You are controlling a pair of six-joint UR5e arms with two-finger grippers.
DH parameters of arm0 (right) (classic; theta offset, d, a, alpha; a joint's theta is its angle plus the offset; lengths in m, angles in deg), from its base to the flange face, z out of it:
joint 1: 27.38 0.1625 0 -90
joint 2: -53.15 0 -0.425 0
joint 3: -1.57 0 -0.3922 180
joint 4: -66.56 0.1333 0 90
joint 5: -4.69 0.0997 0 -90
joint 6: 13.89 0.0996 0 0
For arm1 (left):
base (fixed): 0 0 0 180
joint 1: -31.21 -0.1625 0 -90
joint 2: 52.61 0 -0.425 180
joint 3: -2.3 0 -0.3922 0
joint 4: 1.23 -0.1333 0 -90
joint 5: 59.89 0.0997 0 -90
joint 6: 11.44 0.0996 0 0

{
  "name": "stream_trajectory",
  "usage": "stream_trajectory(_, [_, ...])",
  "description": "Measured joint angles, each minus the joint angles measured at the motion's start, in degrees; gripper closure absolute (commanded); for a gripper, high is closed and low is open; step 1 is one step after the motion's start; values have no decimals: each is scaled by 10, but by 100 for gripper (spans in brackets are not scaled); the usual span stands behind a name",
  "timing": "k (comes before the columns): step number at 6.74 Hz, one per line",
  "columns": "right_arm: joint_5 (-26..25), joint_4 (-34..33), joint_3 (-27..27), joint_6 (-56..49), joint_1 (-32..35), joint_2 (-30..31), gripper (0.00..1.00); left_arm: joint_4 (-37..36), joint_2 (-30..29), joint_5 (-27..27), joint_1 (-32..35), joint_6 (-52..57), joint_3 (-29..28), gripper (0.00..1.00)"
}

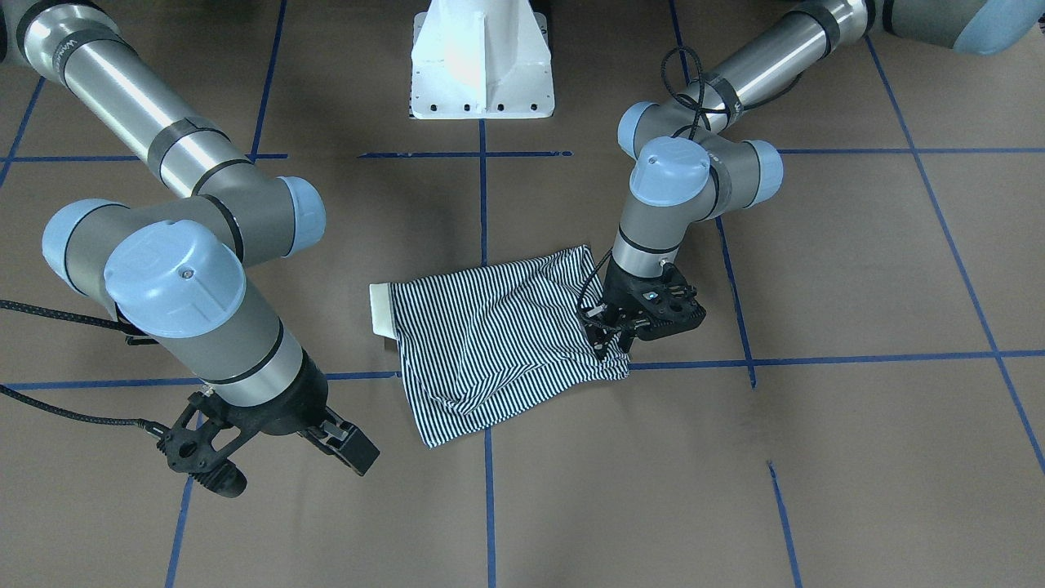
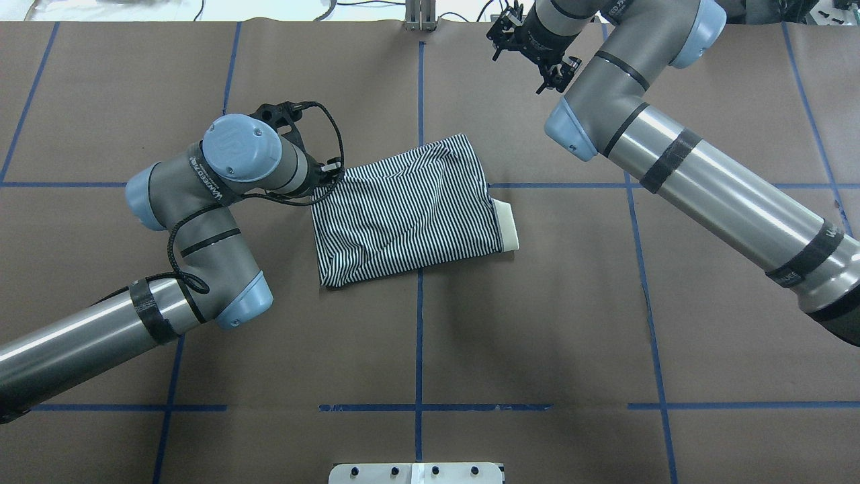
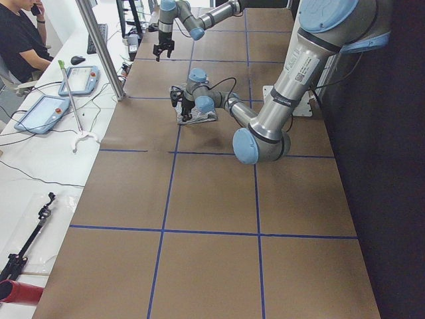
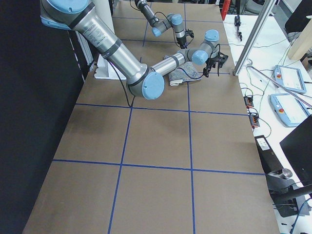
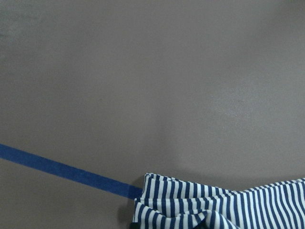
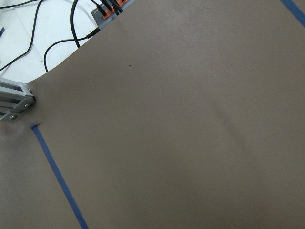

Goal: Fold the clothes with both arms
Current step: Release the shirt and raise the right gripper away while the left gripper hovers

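Currently the striped polo shirt (image 2: 410, 208) lies folded at the middle of the table (image 2: 537, 323), with its cream collar (image 2: 505, 225) at the right end. The left gripper (image 1: 608, 341) is at the shirt's far left corner, fingers narrow; a hold on cloth cannot be confirmed. The right gripper (image 1: 314, 434) hangs well apart at far right, its fingers wide open.

Brown table (image 2: 537, 323) with blue tape grid (image 2: 418, 323), white bench (image 3: 40, 173) alongside.
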Motion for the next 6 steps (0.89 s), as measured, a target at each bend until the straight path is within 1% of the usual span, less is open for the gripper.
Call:
stream_trajectory(1, [0,0,0,0,0,0,0,9,-5,0,0,0,-11,71])
stream_trajectory(2, [-1,-1,0,0,1,1,0,15,-11,1,0,1,-21,100])
stream_trajectory(4, [-1,-1,0,0,1,1,0,18,-14,2,1,9,-28,100])
stream_trajectory(6, [-1,-1,0,0,1,1,0,18,-14,2,12,40,-28,100])
